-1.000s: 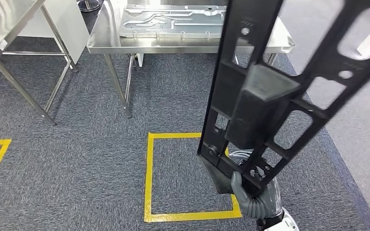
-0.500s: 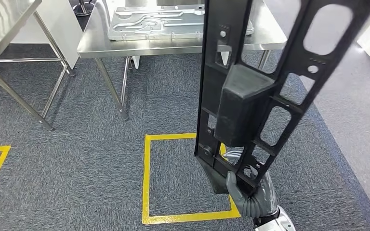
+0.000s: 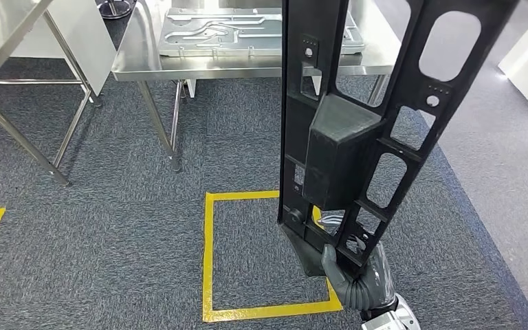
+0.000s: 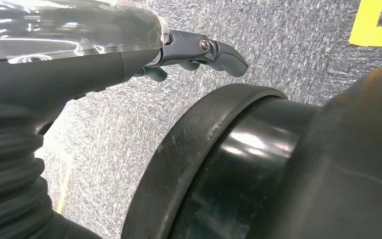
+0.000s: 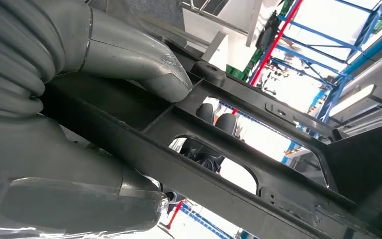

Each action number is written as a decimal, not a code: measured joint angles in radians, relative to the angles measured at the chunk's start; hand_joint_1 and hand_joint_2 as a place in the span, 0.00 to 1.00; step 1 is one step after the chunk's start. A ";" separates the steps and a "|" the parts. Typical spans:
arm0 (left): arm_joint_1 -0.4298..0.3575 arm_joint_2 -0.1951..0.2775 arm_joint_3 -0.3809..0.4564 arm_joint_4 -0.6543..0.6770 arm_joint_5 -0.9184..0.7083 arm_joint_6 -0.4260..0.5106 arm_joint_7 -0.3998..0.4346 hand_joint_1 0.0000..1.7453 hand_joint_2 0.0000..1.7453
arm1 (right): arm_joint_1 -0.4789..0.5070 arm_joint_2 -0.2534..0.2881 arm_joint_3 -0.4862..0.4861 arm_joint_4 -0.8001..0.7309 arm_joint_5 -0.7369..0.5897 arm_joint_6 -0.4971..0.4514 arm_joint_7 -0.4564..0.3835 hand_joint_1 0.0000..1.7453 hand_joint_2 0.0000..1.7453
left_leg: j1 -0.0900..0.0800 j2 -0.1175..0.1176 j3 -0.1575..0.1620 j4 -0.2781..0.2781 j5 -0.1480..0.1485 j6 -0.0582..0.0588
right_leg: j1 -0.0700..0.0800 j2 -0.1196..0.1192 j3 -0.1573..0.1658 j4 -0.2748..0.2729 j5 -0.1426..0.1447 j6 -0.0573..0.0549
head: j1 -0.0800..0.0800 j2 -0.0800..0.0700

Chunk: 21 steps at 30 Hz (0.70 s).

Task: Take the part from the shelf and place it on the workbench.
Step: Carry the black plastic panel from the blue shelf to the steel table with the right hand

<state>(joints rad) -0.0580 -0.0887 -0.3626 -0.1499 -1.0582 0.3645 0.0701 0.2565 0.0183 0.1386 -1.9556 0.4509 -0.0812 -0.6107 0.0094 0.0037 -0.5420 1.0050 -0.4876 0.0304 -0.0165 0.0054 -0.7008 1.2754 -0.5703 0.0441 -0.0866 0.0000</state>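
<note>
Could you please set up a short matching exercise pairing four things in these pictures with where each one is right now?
Things:
1. long black plastic frame part
2. stamped silver metal panel
3. yellow tape square
4. right hand

Places:
A. stuck on the grey carpet
B. lying on the steel workbench
C. gripping the frame's lower end
D. held upright in front of the robot

Pairs: 1-D, 2-B, 3-A, 4-C

Metal panel [image 3: 247, 31] across workbench [image 3: 137, 58] top
</note>
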 joint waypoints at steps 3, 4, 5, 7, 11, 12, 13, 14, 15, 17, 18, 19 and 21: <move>0.000 0.000 0.003 0.000 0.000 0.001 0.002 0.00 1.00 | -0.008 0.000 0.003 0.002 0.000 -0.003 0.000 1.00 1.00 | -0.002 -0.001 0.013 0.001 -0.011 -0.009 | 0.003 -0.007 0.081 -0.183 0.099 -0.011 | 0.000 0.000; 0.000 0.000 0.005 0.000 0.000 0.001 0.002 0.00 1.00 | -0.012 0.000 0.005 0.003 0.000 -0.003 0.000 1.00 1.00 | -0.004 -0.001 0.014 0.001 -0.014 -0.014 | 0.006 -0.009 0.101 -0.228 0.111 -0.017 | 0.000 0.000; -0.001 0.000 0.008 0.000 0.000 0.002 0.003 0.00 1.00 | -0.016 0.000 0.007 0.005 0.000 -0.004 0.000 1.00 1.00 | -0.005 0.000 0.015 0.000 -0.017 -0.020 | 0.009 -0.011 0.111 -0.251 0.111 -0.023 | 0.000 0.000; -0.001 0.000 0.013 0.000 0.000 0.002 0.003 0.00 1.00 | -0.020 0.000 0.009 0.009 0.000 -0.004 0.000 1.00 1.00 | -0.007 0.003 0.017 -0.003 -0.022 -0.031 | 0.011 -0.008 0.114 -0.257 0.103 -0.035 | 0.000 0.000; -0.001 0.001 0.016 0.000 0.000 0.004 0.001 0.00 1.00 | -0.022 -0.001 0.014 0.015 0.000 -0.005 0.000 1.00 1.00 | -0.004 0.004 -0.033 0.120 -0.083 -0.046 | 0.005 -0.008 0.136 -0.272 0.094 -0.061 | 0.000 0.000; 0.000 0.002 0.016 0.000 0.000 0.004 0.000 0.00 1.00 | -0.023 -0.001 0.016 0.016 0.000 -0.005 0.000 1.00 1.00 | -0.004 0.003 -0.073 0.192 -0.111 -0.047 | 0.006 -0.008 0.141 -0.273 0.088 -0.065 | 0.000 0.000; 0.001 0.002 0.017 0.000 0.000 0.003 0.000 0.00 1.00 | -0.022 -0.001 0.017 0.017 0.000 -0.006 0.000 1.00 1.00 | -0.004 0.003 -0.112 0.257 -0.129 -0.048 | 0.007 -0.007 0.146 -0.272 0.083 -0.067 | 0.000 0.000; 0.003 0.002 0.017 0.000 0.000 0.003 0.000 0.00 1.00 | -0.021 -0.002 0.017 0.018 0.000 -0.007 0.000 1.00 1.00 | -0.004 0.003 -0.139 0.293 -0.129 -0.048 | 0.008 -0.005 0.153 -0.272 0.077 -0.068 | 0.000 0.000; 0.003 0.002 0.017 0.000 0.000 0.003 -0.001 0.00 1.00 | -0.020 -0.002 0.017 0.019 -0.001 -0.008 0.000 1.00 1.00 | -0.004 0.003 -0.148 0.292 -0.109 -0.047 | 0.010 -0.003 0.163 -0.272 0.071 -0.067 | 0.000 0.000; 0.004 0.002 0.017 0.000 0.000 0.002 -0.001 0.00 1.00 | -0.017 -0.004 0.016 0.020 -0.004 -0.013 0.000 1.00 1.00 | -0.006 0.002 -0.115 0.186 -0.022 -0.037 | 0.012 0.000 0.186 -0.272 0.054 -0.065 | 0.000 0.000; 0.005 0.003 0.017 0.000 0.000 0.002 -0.002 0.00 1.00 | -0.016 -0.004 0.016 0.020 -0.006 -0.017 -0.001 1.00 1.00 | -0.008 0.000 -0.090 0.123 0.011 -0.030 | 0.014 0.001 0.196 -0.272 0.046 -0.062 | 0.000 0.000; 0.005 0.003 0.017 0.000 0.000 0.002 -0.002 0.00 1.00 | -0.014 -0.005 0.016 0.020 -0.008 -0.021 -0.002 1.00 1.00 | -0.011 -0.002 -0.068 0.070 0.029 -0.024 | 0.014 0.003 0.201 -0.271 0.038 -0.058 | 0.000 0.000; 0.006 0.004 0.016 0.000 0.000 0.002 -0.004 0.00 1.00 | -0.008 -0.007 0.016 0.019 -0.011 -0.029 -0.004 1.00 1.00 | -0.016 -0.004 -0.051 0.028 0.024 -0.015 | 0.014 0.005 0.206 -0.270 0.033 -0.045 | 0.000 0.000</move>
<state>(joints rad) -0.0521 -0.0846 -0.3461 -0.1499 -1.0577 0.3670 0.0660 0.2483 0.0111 0.1545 -1.9365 0.4403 -0.1102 -0.6148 -0.0069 -0.0007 -0.5927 1.0326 -0.4635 0.0150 -0.0022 0.0102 -0.4951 1.0054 -0.5368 -0.0009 -0.0865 0.0000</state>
